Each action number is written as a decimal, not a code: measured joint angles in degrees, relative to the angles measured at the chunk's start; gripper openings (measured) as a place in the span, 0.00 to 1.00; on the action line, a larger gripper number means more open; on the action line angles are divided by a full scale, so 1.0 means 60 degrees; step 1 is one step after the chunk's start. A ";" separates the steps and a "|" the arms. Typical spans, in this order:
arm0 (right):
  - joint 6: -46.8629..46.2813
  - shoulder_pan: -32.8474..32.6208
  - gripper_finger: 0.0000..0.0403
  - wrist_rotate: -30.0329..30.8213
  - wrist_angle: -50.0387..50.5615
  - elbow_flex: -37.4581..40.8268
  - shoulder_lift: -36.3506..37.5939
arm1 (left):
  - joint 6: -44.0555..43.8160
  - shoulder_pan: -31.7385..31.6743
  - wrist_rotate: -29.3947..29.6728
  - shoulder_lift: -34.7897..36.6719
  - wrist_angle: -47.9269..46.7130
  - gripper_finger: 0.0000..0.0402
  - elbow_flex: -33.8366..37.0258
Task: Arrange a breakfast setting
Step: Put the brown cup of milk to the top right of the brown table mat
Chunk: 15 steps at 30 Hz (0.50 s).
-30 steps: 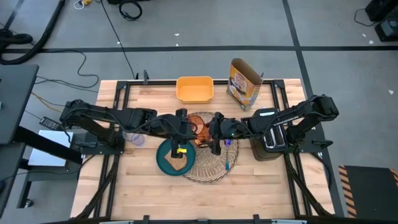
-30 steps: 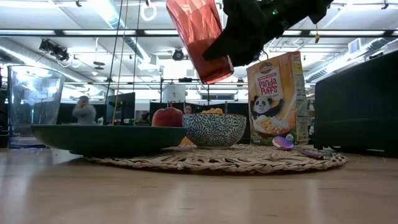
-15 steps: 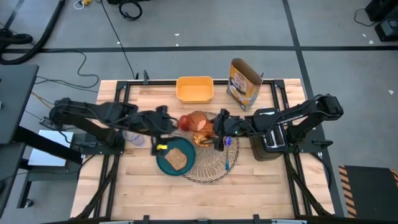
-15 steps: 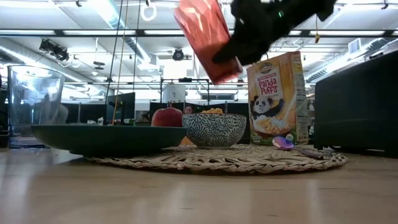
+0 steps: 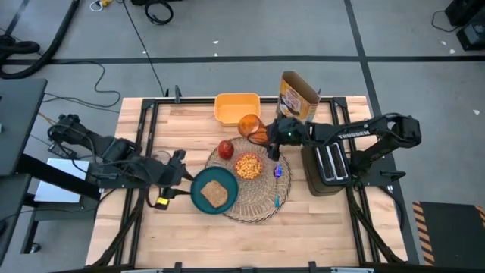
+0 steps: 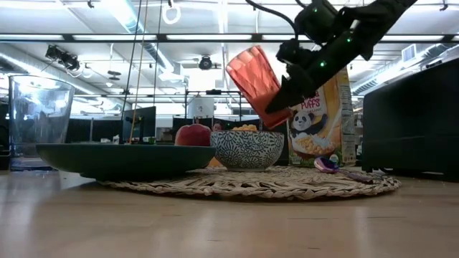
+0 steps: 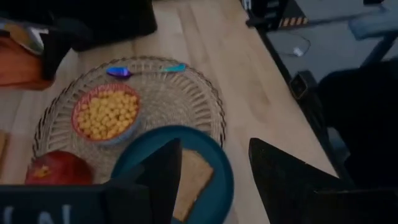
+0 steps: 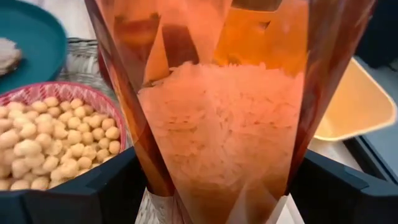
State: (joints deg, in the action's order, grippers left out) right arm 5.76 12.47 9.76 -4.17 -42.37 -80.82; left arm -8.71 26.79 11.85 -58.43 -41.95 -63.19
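Observation:
The round straw placemat (image 5: 254, 199) carries the teal plate (image 5: 201, 196) with the toast slice (image 5: 216, 195), the pink bowl (image 5: 248, 165) of cereal, the red apple (image 5: 226, 149) and the small blue utensil (image 5: 277, 174). My right gripper (image 5: 273, 135) is shut on the orange translucent cup (image 5: 250, 125) above the placemat's far edge. The cup shows tilted in the low view (image 6: 256, 81). My left gripper (image 5: 174, 171) is open and empty over the table, left of the plate. In the left wrist view its fingers frame the plate (image 7: 214, 163). My right gripper pinches the cup's narrow lower part (image 8: 186, 186) between its two fingers, one on each side. The fingers (image 6: 290, 89) come from the table's right side, slanting down. The cup is lifted clear and tilted, its mouth up and leaning away from the gripper.
The yellow tub (image 5: 237, 108) and the cereal box (image 5: 297, 98) stand at the far edge. The black toaster (image 5: 327, 163) stands right of the placemat. A clear glass (image 6: 36, 122) stands at the table's left. Bare wood lies along the near edge.
My left gripper has drawn back from over the plate toward the table's left edge. My right gripper has carried the cup from over the placemat's middle toward the far edge and lower, the cup staying tilted and clear.

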 joint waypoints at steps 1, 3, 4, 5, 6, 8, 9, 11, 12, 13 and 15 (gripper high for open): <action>0.0150 0.0169 0.84 -0.0383 -0.0063 0.0000 0.0000 | -0.0069 0.0063 0.0033 0.0094 0.0220 0.48 0.0168; 0.0351 0.0402 0.84 -0.1134 -0.0378 0.0000 -0.0084 | -0.0194 0.0138 0.0076 0.0278 0.0385 0.48 0.0502; 0.0466 0.0485 0.84 -0.1393 -0.0522 0.0022 -0.0105 | -0.0197 0.0141 0.0085 0.0341 0.0532 0.48 0.0637; 0.0586 0.0551 0.84 -0.1612 -0.0721 0.0126 -0.0103 | -0.0197 0.0141 0.0092 0.0390 0.0637 0.48 0.0775; 0.0689 0.0606 0.84 -0.1778 -0.1015 0.0266 -0.0102 | -0.0197 0.0141 0.0098 0.0433 0.0663 0.48 0.0882; 0.0750 0.0738 0.84 -0.2035 -0.1823 0.0696 -0.0102 | -0.0189 0.0134 0.0267 0.0529 0.0844 0.48 0.1072; 0.0752 0.0828 0.84 -0.2186 -0.2273 0.0938 -0.0102 | -0.0189 0.0123 0.0326 0.0571 0.0919 0.48 0.1144; 0.0747 0.0985 0.84 -0.2385 -0.3097 0.1429 -0.0102 | -0.0187 0.0111 0.0471 0.0595 0.0996 0.48 0.1251; 0.0749 0.1048 0.84 -0.2417 -0.3394 0.1653 -0.0102 | -0.0189 0.0108 0.0568 0.0581 0.1008 0.48 0.1255; 0.0747 0.1086 0.84 -0.2416 -0.3687 0.1875 -0.0102 | -0.0186 0.0108 0.0635 0.0576 0.1057 0.48 0.1258; 0.0717 0.1152 0.84 -0.2453 -0.4287 0.2245 -0.0106 | -0.0179 0.0108 0.0668 0.0579 0.1262 0.48 0.1258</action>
State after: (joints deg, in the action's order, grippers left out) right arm 10.06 19.38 -4.96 -29.89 -28.90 -81.45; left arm -9.78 27.44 15.86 -54.96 -34.37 -55.64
